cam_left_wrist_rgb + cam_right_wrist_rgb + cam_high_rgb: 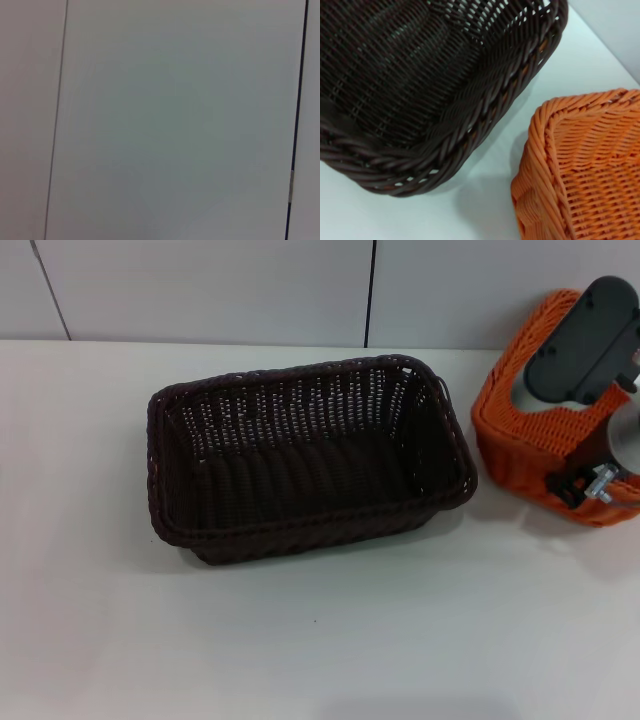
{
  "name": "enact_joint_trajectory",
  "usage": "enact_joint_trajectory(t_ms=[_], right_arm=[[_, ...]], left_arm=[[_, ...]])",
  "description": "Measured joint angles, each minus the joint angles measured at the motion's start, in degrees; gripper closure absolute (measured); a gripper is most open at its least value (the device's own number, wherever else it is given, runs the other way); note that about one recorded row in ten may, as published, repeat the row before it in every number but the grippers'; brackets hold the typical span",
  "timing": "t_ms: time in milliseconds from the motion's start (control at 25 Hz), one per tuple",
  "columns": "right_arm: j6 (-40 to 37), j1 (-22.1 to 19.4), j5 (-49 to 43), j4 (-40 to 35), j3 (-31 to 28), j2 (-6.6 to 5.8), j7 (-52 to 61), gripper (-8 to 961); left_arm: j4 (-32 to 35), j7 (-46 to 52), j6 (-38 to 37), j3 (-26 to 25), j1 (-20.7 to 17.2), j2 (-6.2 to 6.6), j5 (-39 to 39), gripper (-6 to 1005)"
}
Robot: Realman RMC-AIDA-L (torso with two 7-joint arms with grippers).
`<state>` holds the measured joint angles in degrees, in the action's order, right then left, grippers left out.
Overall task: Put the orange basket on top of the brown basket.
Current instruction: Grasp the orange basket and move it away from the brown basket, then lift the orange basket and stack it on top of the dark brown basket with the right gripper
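White table (300, 640) nearest, brown basket (310, 455) centred, orange basket (520, 430) under right gripper (585, 480), finger state unclear, pale panelled wall (200, 285) behind.

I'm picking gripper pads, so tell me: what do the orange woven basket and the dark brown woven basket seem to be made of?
The bright orange rectangular woven basket looks like plastic imitation wicker: its strands are smooth, evenly coloured and slightly glossy. The dark brown rectangular woven basket appears to be the same kind of material, with uniform shiny strands, open-weave sides and a braided rim. Natural rattan cannot be ruled out.
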<state>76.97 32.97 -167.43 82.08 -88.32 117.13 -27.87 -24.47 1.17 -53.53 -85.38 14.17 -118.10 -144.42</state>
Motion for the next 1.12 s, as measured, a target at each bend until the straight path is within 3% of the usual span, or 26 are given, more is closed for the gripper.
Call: enact_joint_trajectory(t_ms=[200, 360, 600, 760, 1000, 1120], right_arm=[[0.61, 0.32, 0.00, 2.74, -0.94, -0.14, -0.04, 791], [2.49, 0.16, 0.00, 6.59, -1.69, -0.15, 0.11, 791], [9.79, 0.93, 0.00, 18.85, -2.52, -0.23, 0.78, 791], [11.76, 2.70, -0.01, 20.30, -2.44, -0.65, -0.22, 791], [15.01, 5.32, 0.14, 26.64, -1.68, -0.94, -14.88, 790], [17.69, 3.58, 0.19, 32.55, 1.19, 0.27, -33.19, 790]], left_arm=[[0.40, 0.07, -0.05, 0.15, 0.34, 0.09, 0.00, 258], [0.57, 0.12, -0.07, 0.26, 0.41, 0.09, -0.01, 258], [0.45, 0.17, -0.09, 0.31, 0.51, 0.17, -0.74, 258], [0.54, 0.17, -0.12, 0.31, 0.57, 0.17, -0.78, 259], [0.19, 0.17, -0.22, 0.24, 0.30, 0.15, -0.79, 259], [0.07, 0.15, -0.71, 0.36, -0.01, 0.08, -0.78, 259]])
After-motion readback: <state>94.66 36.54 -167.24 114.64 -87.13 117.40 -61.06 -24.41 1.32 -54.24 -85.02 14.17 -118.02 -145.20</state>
